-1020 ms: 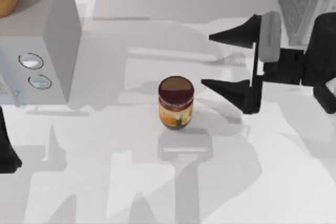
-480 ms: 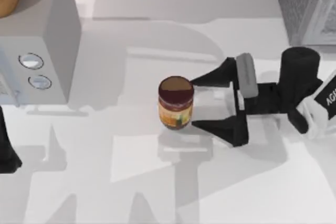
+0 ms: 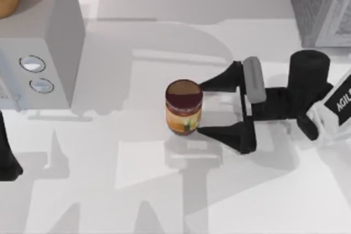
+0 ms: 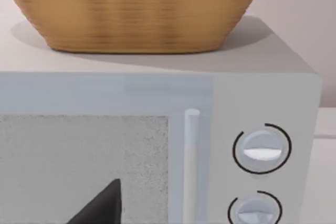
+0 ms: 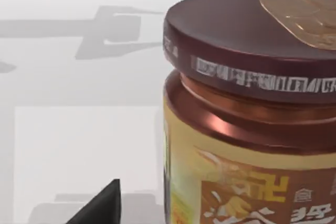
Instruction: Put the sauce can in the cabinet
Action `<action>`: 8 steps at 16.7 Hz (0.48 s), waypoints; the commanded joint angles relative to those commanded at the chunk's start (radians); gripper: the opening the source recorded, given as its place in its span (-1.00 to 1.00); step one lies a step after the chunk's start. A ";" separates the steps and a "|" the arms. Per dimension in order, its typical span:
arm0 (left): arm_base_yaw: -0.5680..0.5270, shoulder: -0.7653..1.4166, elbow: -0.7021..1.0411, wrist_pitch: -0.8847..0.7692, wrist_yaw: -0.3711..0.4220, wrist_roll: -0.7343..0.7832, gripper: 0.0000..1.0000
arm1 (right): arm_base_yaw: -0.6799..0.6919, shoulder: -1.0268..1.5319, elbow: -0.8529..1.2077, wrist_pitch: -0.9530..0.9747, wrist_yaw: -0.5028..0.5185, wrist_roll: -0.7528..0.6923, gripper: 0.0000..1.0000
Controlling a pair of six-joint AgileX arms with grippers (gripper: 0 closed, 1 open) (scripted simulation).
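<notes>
The right gripper (image 3: 199,109) has crept a touch closer since the earlier top view, its 2 black fingers spread wide, tips just beside the upright maroon-lidded, orange-labelled sauce can (image 3: 184,107) mid-table, gripping nothing. The right wrist view has the can (image 5: 251,114) looming close. The left wrist view faces a grey microwave (image 4: 157,145) carrying a woven basket (image 4: 134,9).

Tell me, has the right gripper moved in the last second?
Yes. In the top view the right gripper has come from the table's right toward the sauce can, which stands upright in the same spot, and its open fingers now flank the can's right side.
</notes>
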 joint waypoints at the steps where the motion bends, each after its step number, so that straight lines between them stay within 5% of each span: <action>1: 0.000 0.000 0.000 0.000 0.000 0.000 1.00 | 0.017 0.008 0.013 0.007 0.014 0.011 1.00; 8: 0.000 0.000 0.000 0.000 0.000 0.000 1.00 | 0.129 0.070 0.099 0.047 0.123 0.083 1.00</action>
